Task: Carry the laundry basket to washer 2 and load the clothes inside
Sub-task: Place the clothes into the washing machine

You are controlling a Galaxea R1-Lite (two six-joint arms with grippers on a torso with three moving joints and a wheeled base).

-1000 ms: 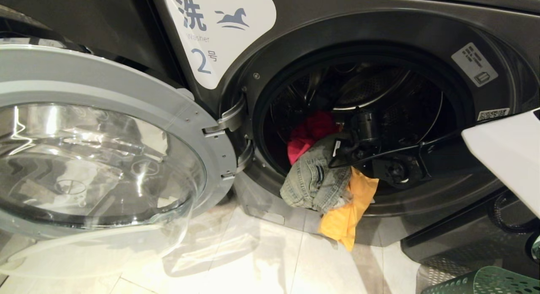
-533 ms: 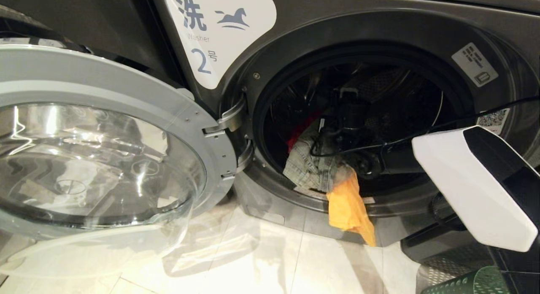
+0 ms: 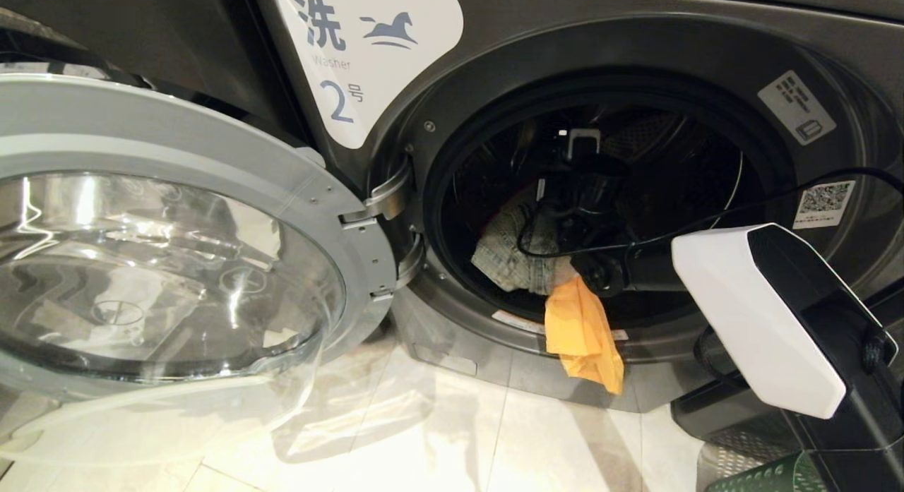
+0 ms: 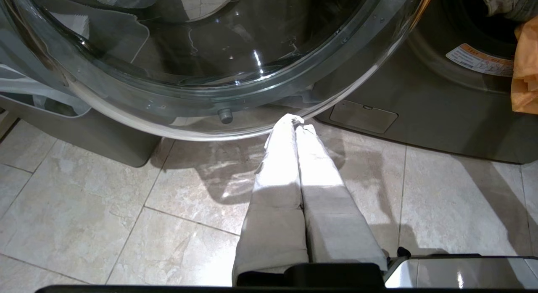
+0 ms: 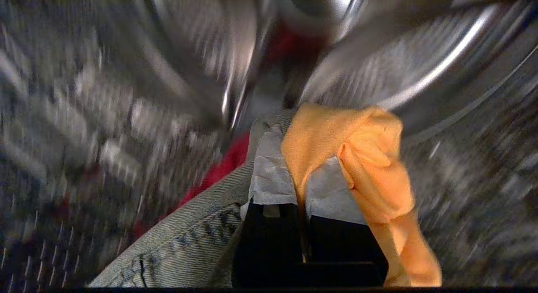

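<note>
The open door of washer 2 stands at the left. The left gripper hangs low over the floor tiles below that door, fingers pressed together on nothing. The right arm reaches from the right into the drum; the right gripper pinches the clothes. The right wrist view alone shows the grip: yellow-orange cloth and grey-green denim at the fingers, red fabric behind. The head view shows the yellow-orange end draped over the door sill and the laundry basket at the lower right
</note>
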